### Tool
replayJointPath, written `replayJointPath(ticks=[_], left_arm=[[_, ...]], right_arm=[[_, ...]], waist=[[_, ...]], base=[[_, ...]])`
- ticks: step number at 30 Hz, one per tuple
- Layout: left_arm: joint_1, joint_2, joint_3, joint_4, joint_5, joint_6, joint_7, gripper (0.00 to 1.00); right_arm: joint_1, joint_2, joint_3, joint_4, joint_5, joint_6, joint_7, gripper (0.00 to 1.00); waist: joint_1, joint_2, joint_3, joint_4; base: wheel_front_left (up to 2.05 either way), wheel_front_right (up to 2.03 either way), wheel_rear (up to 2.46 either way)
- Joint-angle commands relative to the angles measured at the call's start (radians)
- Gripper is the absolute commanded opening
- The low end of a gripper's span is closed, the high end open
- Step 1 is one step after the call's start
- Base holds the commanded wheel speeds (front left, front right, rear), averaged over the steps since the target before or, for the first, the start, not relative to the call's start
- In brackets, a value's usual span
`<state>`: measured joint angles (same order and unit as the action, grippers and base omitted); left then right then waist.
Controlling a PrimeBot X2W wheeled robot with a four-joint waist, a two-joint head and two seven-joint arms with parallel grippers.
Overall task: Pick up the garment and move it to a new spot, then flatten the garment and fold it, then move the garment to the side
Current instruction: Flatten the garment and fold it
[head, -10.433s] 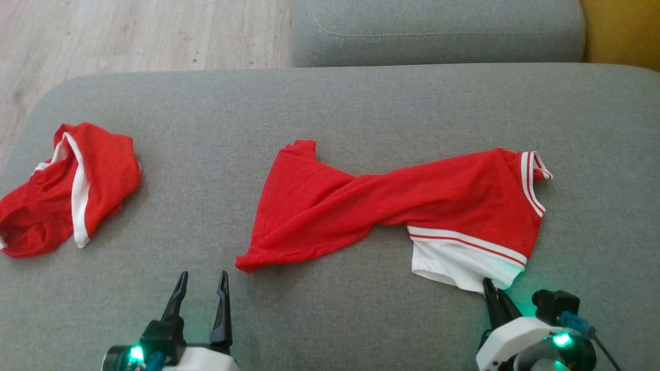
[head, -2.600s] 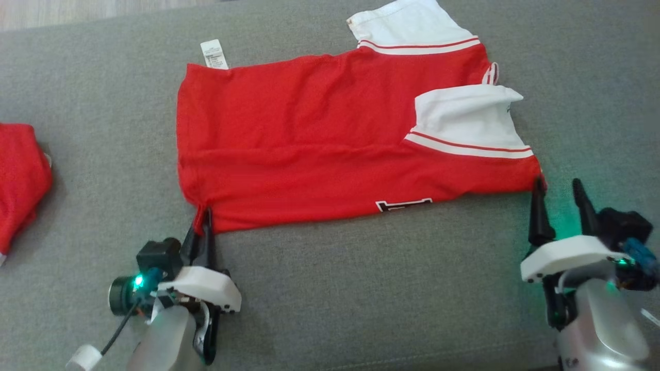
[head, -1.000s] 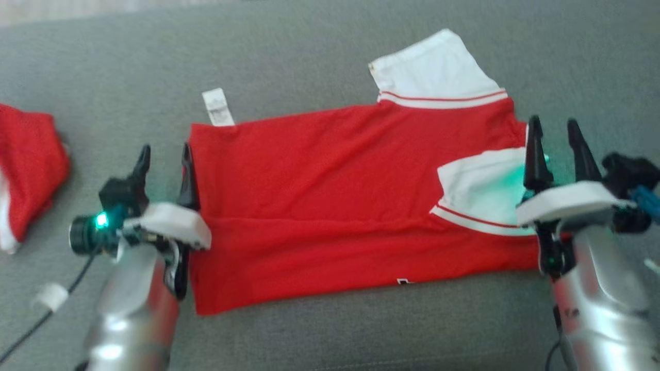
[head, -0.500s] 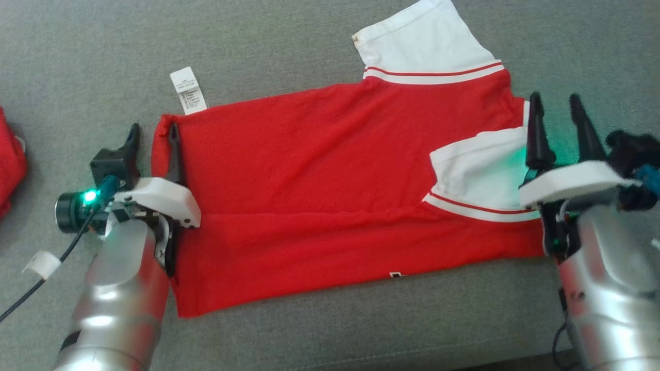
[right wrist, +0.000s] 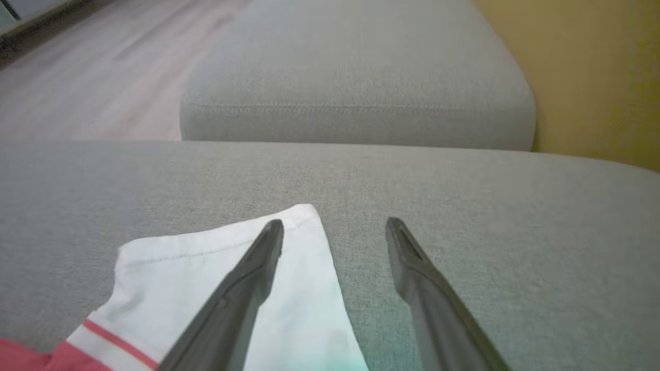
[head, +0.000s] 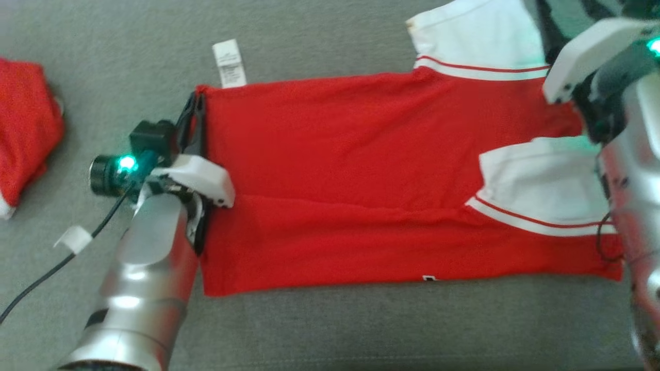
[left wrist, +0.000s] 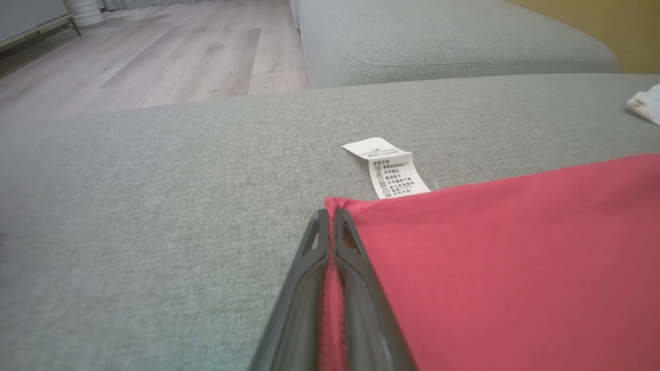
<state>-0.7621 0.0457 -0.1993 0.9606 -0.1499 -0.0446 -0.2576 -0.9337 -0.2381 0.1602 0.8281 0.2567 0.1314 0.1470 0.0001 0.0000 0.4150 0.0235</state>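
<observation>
DESK: Location of the red fabric jersey with white striped sleeves (head: pixel 361 170)?

PHOTO: Lies spread flat on the grey fabric sofa cushion (head: pixel 330 330), across the middle and right of the head view, hem at left, sleeves at right.

DESK: And the left gripper (left wrist: pixel 330 214)?

PHOTO: Sits at the jersey's upper-left corner, just below the white care label (head: pixel 229 64). Pinches the red hem edge between closed fingers, with red cloth visible in the slit in the left wrist view.

DESK: The right gripper (right wrist: pixel 335 222)?

PHOTO: Stands wide apart at the top right of the head view, gripping nothing. Hangs over the far white sleeve (right wrist: pixel 221 268), one finger above its corner, the other above bare cushion; contact with the cloth unclear.

DESK: Anything else in frame?

PHOTO: Second red garment (head: pixel 26 129) bunched at the left edge of the head view, well apart from the jersey. Pale wooden floor (left wrist: pixel 154 62) and another grey cushion (right wrist: pixel 356 77) at the top of the wrist views, yellow wall (right wrist: pixel 593 77) at upper right.
</observation>
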Motion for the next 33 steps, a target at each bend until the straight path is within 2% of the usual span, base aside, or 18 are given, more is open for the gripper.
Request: replayJointPath(ticks=[1,6,9,15,16,17,21,25,29,33], left_arm=[[-0.032,0.022,0.014,-0.024,0.006,0.000,-0.004,0.00],[-0.054,0.006,-0.037,-0.042,-0.004,-0.012,-0.004,0.00],[-0.062,0.005,-0.096,-0.063,-0.050,-0.024,-0.004,0.00],[-0.077,0.005,-0.203,-0.091,-0.138,0.003,-0.004,0.00],[-0.078,0.005,-0.214,-0.093,-0.149,0.008,-0.004,0.00],[-0.079,0.005,-0.223,-0.094,-0.158,0.013,-0.004,0.00],[-0.088,0.005,-0.223,-0.122,-0.171,0.042,-0.004,0.00],[-0.089,0.005,-0.180,-0.187,-0.143,0.068,-0.004,0.00],[-0.064,0.022,-0.123,-0.258,-0.106,0.079,-0.004,0.00],[-0.015,0.041,-0.082,-0.306,-0.067,0.074,-0.004,0.00]], right_arm=[[-0.023,-0.009,0.017,-0.020,-0.002,-0.001,0.008,1.00],[-0.114,-0.040,0.016,0.080,-0.005,-0.001,0.070,1.00],[-0.153,-0.059,0.032,0.131,-0.003,-0.001,0.098,1.00],[-0.192,-0.074,0.051,0.223,-0.004,-0.001,0.125,1.00],[-0.194,-0.073,0.056,0.230,-0.004,-0.001,0.120,0.45],[-0.197,-0.076,0.062,0.234,-0.007,-0.001,0.107,0.00],[-0.211,-0.090,0.053,0.247,-0.016,-0.001,0.019,0.00],[-0.224,-0.098,0.009,0.261,-0.043,-0.001,-0.128,0.00],[-0.226,-0.079,-0.030,0.277,-0.055,-0.001,-0.268,0.00],[-0.205,-0.046,-0.044,0.293,-0.029,-0.001,-0.348,0.00]], waist=[[-0.0001,0.0000,0.031,0.037],[-0.0001,0.0000,0.068,0.099],[-0.0001,0.0000,0.089,0.128],[-0.0001,0.0000,0.109,0.154],[-0.0001,0.0000,0.109,0.154],[-0.0001,0.0000,0.108,0.154],[-0.0001,0.0000,0.104,0.148],[-0.0001,0.0000,0.088,0.134],[-0.0001,0.0000,0.057,0.107],[-0.0001,0.0000,0.011,0.072]], base=[[0.00,0.00,0.00],[0.00,0.00,0.00],[0.00,0.00,0.00],[0.00,0.00,0.00],[0.00,0.00,0.00],[0.00,0.00,0.00],[0.00,0.00,0.00],[0.00,0.00,0.00],[0.00,0.00,0.00],[0.00,0.00,0.00]])
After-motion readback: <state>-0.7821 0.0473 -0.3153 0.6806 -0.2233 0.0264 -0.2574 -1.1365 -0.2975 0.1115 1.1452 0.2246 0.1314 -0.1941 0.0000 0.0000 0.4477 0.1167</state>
